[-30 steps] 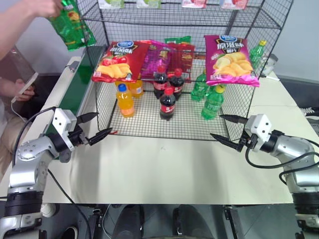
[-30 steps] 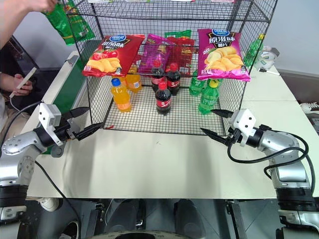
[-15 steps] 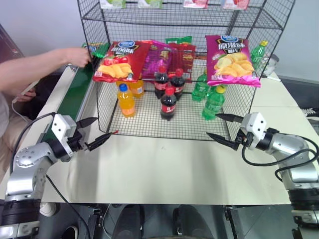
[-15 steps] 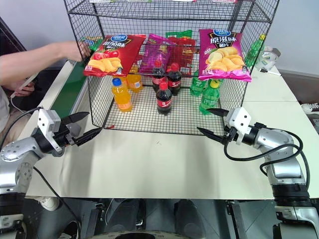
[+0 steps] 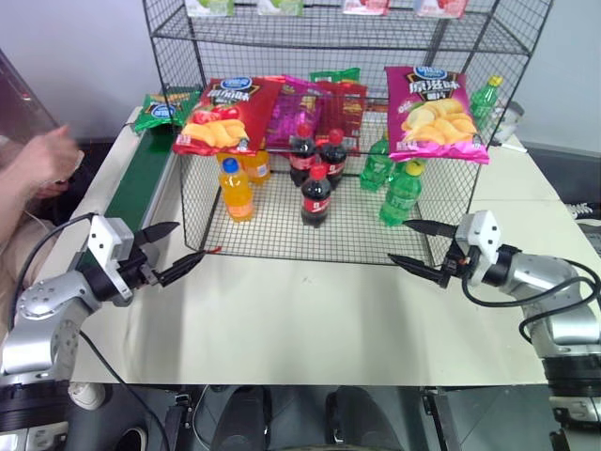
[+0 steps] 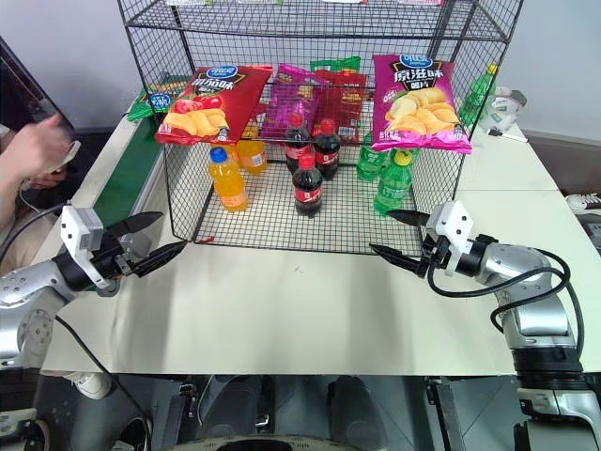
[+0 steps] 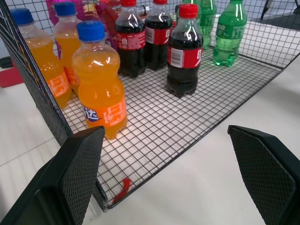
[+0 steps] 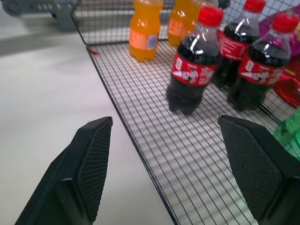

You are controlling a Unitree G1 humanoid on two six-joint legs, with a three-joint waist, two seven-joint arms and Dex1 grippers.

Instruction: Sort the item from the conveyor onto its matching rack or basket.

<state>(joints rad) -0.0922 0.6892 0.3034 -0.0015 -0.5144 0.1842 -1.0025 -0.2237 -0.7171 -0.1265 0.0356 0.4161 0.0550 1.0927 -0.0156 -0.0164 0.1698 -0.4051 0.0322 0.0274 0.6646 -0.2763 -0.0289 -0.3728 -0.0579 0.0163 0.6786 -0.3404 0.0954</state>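
The item, a shiny green crisp bag (image 5: pixel 160 111), lies at the far end of the conveyor (image 5: pixel 139 186), a dark green belt with pale rails running along the table's left side. The black wire rack (image 5: pixel 319 225) stands in the middle of the table. My left gripper (image 5: pixel 189 241) hovers open and empty near the rack's front left corner, well short of the bag. At the rack's front right corner my right gripper (image 5: pixel 398 241) is open and empty too. In the left wrist view the fingers (image 7: pixel 79 178) frame the rack's bottom tier (image 7: pixel 187 117).
A red crisp bag (image 5: pixel 221 115), a magenta bag (image 5: pixel 436 113) and smaller packets hang on the rack's front. Orange (image 5: pixel 237 188), cola (image 5: pixel 316 194) and green bottles (image 5: pixel 402 193) stand on its bottom tier. A person's hand (image 5: pixel 45 162) is left of the conveyor.
The person lowered the green bag from up in the air onto the conveyor's far end, let go of it and drew the hand back to the left. Both grippers stayed open.
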